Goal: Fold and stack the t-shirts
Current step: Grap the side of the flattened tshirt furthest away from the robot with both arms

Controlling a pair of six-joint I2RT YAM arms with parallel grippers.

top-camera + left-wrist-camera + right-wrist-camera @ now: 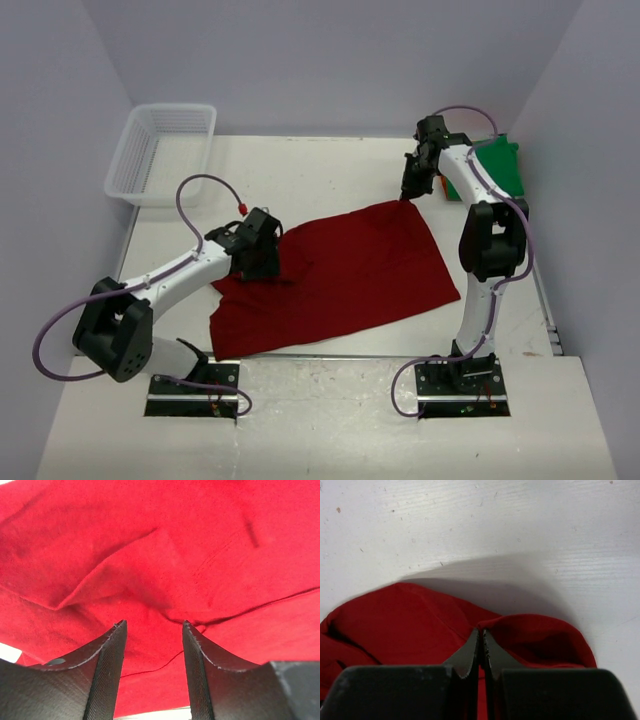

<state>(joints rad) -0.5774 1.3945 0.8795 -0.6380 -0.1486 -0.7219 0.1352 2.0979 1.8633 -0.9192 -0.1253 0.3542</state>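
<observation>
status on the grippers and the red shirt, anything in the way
Left gripper open over the dark red cloth t-shirt, gripping nothing. Right gripper shut, pinching its far corner. White plastic mesh basket far left, apart from it.

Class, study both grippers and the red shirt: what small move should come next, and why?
Probably lower the left gripper and close it on the shirt: its jaws stand apart with no cloth between them, the dark red t-shirt lies spread beneath, and the right gripper is pinched shut on its far corner.
</observation>
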